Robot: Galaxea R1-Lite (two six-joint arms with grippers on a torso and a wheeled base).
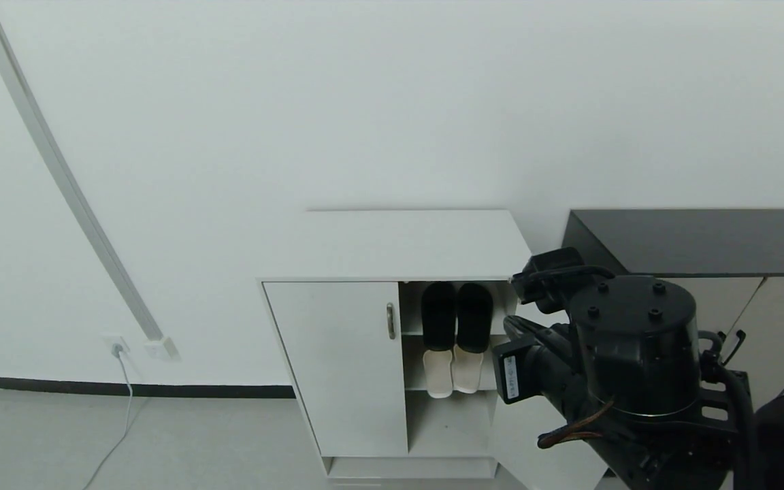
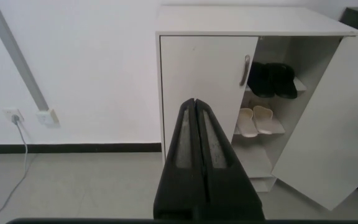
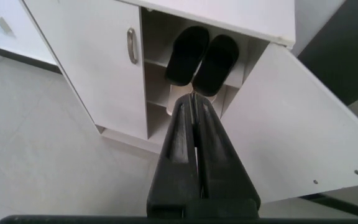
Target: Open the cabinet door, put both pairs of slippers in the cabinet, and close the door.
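A white cabinet (image 1: 405, 245) stands against the wall with its left door (image 1: 337, 367) shut and its right door (image 3: 291, 124) swung open. One pair of black slippers (image 1: 456, 316) sits on the upper shelf. One pair of white slippers (image 1: 453, 371) lies on the shelf below. My right gripper (image 3: 193, 94) is shut on nothing and hangs in front of the open compartment, level with the shelves. The right arm (image 1: 569, 347) covers most of the open door in the head view. My left gripper (image 2: 195, 101) is shut and empty, well back from the closed left door (image 2: 204, 81).
A metal handle (image 1: 390, 320) sits on the closed door's inner edge. A dark-topped cabinet (image 1: 698, 238) adjoins on the right. At the left, a wall socket (image 1: 116, 346) with a trailing cable and a slanted grey conduit (image 1: 58, 170); bare floor (image 1: 160, 442) lies before them.
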